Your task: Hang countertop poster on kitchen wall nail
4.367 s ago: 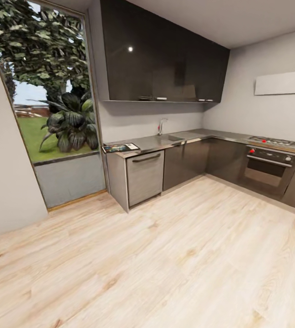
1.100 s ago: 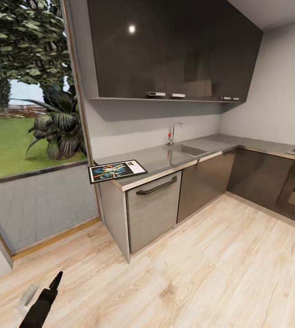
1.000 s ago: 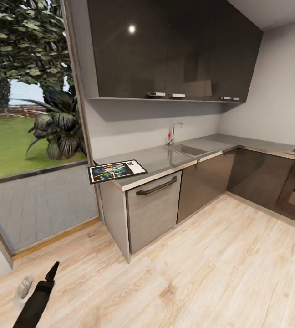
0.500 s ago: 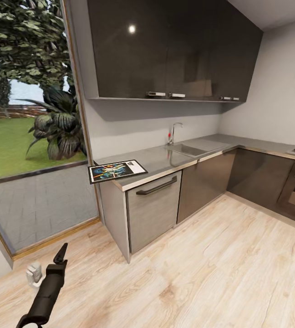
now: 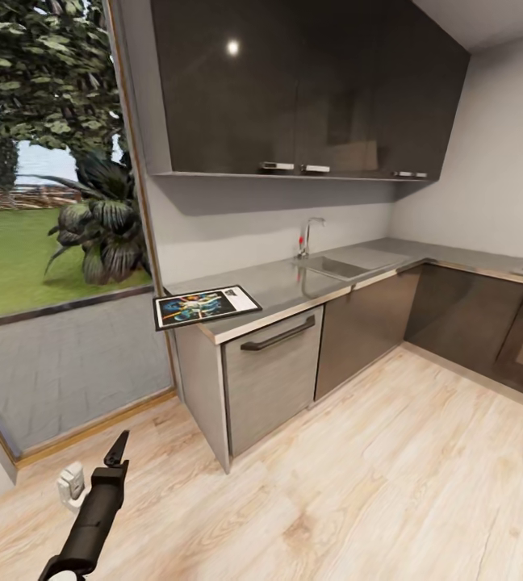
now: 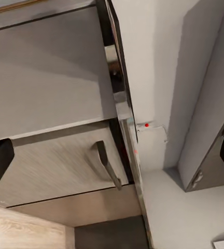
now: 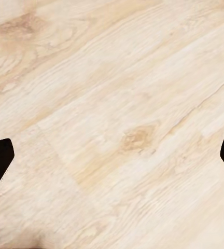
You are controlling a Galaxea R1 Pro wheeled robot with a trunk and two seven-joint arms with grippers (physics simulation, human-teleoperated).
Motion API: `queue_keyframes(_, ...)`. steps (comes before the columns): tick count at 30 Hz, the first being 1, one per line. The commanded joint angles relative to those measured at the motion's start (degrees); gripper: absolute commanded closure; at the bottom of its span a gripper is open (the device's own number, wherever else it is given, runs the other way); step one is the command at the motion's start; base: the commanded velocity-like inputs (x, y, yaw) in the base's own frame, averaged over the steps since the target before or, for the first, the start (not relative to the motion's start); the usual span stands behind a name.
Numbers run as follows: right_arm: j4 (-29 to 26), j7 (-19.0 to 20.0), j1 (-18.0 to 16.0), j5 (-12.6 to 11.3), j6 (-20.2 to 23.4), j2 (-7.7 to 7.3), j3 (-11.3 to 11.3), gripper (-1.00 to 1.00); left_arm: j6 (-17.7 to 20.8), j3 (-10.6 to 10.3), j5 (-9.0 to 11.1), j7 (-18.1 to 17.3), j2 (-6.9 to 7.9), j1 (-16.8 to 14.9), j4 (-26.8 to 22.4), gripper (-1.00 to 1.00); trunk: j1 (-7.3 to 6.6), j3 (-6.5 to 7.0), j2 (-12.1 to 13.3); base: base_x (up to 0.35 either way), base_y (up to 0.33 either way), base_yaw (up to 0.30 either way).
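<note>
The approach step is in hand: the colourful rectangular black-framed poster [image 5: 206, 305] is lying flat on the end of the grey brushed-metal table [image 5: 294, 281], well ahead of and above the black left tool [image 5: 117, 450], whose fingers are standing apart and empty. The right tool [image 7: 112, 155], likewise spread, is facing pale wooden floor [image 7: 117, 104]. Next, judging by the gap, closing in and raising the left tool. The built-in sink [image 5: 332, 265] is appearing empty.

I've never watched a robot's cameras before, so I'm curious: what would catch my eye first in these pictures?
Probably the colourful poster, lying flat at the window end of the grey kitchen countertop, its corner jutting past the edge. Next, the tall window at the left, with lawn, tree and leafy plant outside. Low in the head view, the robot's black left arm reaches up toward the counter, its claw far short of the poster.
</note>
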Motion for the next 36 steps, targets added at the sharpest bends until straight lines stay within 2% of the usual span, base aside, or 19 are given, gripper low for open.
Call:
queue_keyframes(1, 0.05, -0.3, -0.03, 0.5, -0.12, 0.0, 0.03, -1.0, 0.45, 0.09, 0.59, -0.21, -0.05, 0.0, -0.02, -1.0, 0.03, -0.05, -0.02, 0.307, 0.0, 0.0)
queue_keyframes(29, 0.05, -0.3, -0.03, 0.51, -0.14, 0.0, 0.03, -1.0, 0.42, 0.01, 0.7, -0.2, -0.17, 0.0, 0.01, -1.0, 0.03, -0.05, -0.02, 0.33, 0.0, 0.0)
queue_keyframes(36, 0.05, -0.3, -0.03, 0.58, -0.14, 0.0, 0.03, -1.0, 0.5, 0.01, 0.76, -0.16, -0.14, -0.02, 0.05, -1.0, 0.03, -0.05, -0.02, 0.159, 0.0, 0.0)
